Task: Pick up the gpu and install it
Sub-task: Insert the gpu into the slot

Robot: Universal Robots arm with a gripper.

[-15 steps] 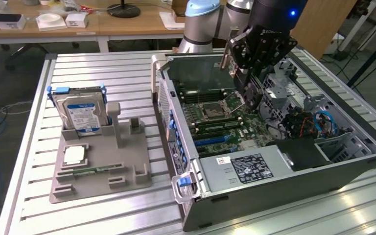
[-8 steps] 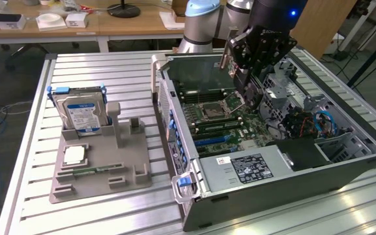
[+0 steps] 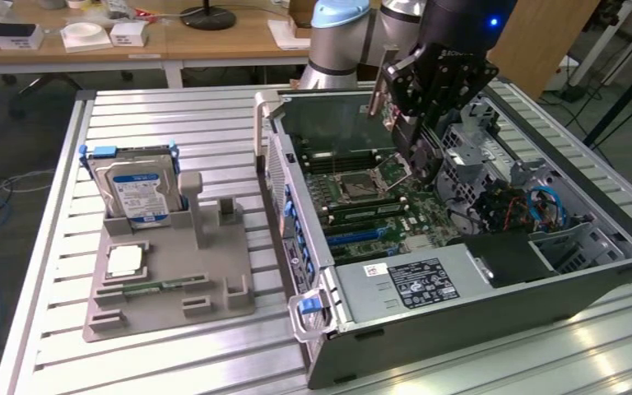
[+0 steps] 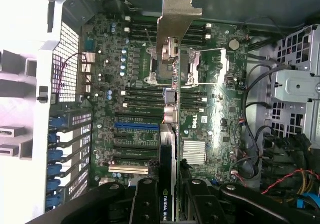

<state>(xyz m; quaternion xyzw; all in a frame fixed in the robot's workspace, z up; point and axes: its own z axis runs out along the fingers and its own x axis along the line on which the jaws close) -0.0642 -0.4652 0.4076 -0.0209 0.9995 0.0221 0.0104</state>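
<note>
The gpu [image 4: 169,144] is a thin black card seen edge-on in the wrist view, with its silver bracket [image 4: 176,19] at the far end. My gripper [image 4: 168,191] is shut on it, one black finger on each flat side. In the exterior view my gripper [image 3: 413,123] hangs over the open computer case [image 3: 404,329] with the gpu [image 3: 421,160] pointing down toward the green motherboard [image 3: 377,206]. The card hovers above the board, over the processor socket [image 4: 197,69] and the blue and black expansion slots [image 4: 135,126]. I cannot tell whether it touches a slot.
The case lies on its side on a slatted metal table [image 3: 184,115]. To the exterior view's left stands a grey holder [image 3: 168,284] with a blue-labelled hard drive [image 3: 135,193] upright in it and a slim green memory stick [image 3: 160,286] lying flat. A drive cage and cables [image 4: 295,134] flank the board.
</note>
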